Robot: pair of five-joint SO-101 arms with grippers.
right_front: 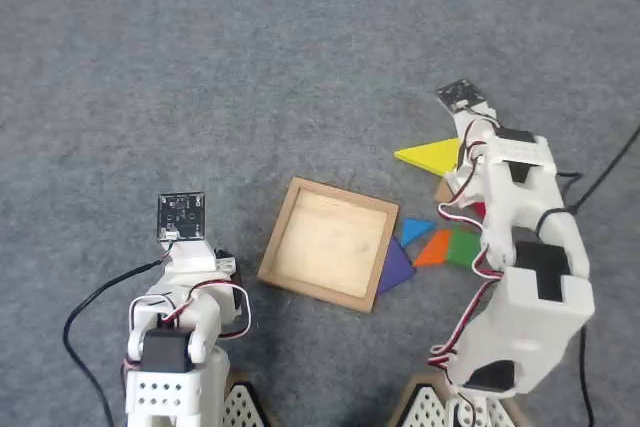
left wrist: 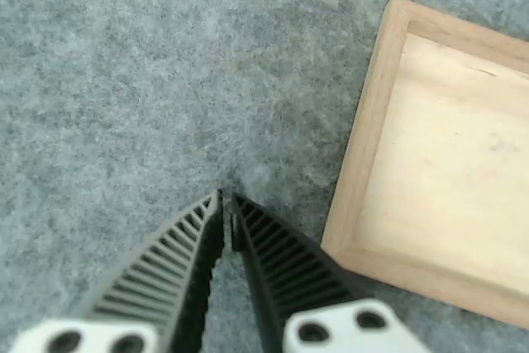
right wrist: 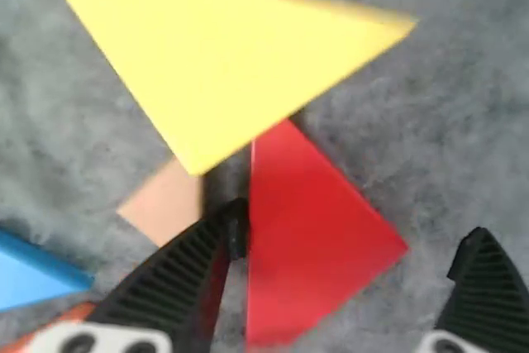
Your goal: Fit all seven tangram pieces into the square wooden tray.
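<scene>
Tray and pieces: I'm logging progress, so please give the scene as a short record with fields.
tray: empty
pieces placed: none of seven
pieces outside tray: yellow triangle, red triangle, tan piece, blue piece, orange piece, green piece, purple piece
left gripper: shut, beside tray
right gripper: open, over red triangle

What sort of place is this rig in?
Likely a lab-style robot test bench: a grey felt mat is the work surface, the left arm and right arm stand side by side, and a wooden tray sits beside loose tangram pieces.
</scene>
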